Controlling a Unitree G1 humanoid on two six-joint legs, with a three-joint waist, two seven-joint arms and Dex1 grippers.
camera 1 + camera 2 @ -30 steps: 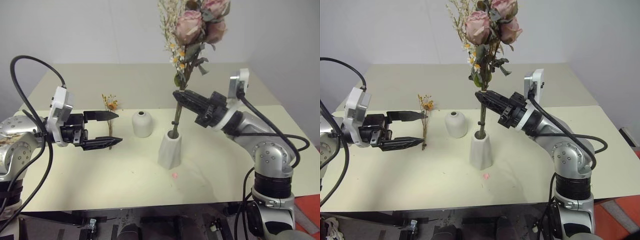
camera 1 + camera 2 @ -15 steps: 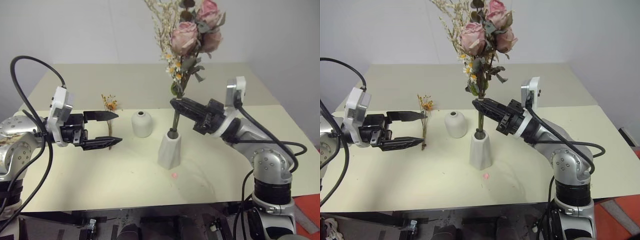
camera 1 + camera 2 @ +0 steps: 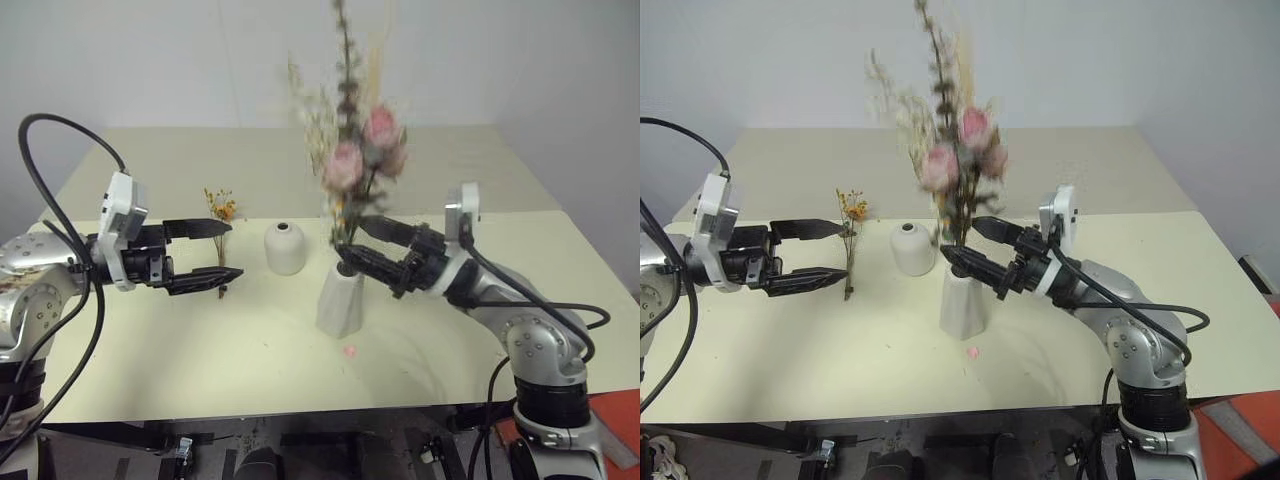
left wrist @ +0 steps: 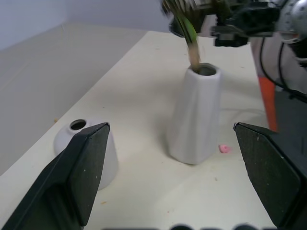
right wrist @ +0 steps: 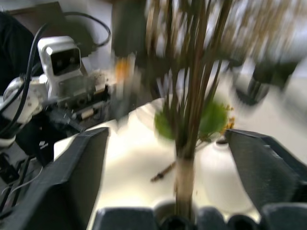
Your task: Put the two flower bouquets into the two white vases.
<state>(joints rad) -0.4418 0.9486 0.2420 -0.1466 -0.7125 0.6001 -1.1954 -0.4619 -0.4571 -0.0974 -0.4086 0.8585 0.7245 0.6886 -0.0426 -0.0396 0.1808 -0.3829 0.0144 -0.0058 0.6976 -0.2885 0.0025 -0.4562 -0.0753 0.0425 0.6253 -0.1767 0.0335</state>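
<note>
Since a second ago rose bouquet [image 3: 352, 165] has dropped into faceted vase [image 3: 340, 298] at mid-counter; right hand [image 3: 352, 243] spread, released, straddling stems. Left hand [image 3: 222, 251] spread around small sprig [image 3: 220, 215], ungrasped, toward counter's left edge.

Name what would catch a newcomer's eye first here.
The large pink-rose bouquet stands in the tall faceted white vase at the table's middle, the open right gripper around its stems. To its left sit the short round vase and the small orange sprig by the open left gripper.
</note>
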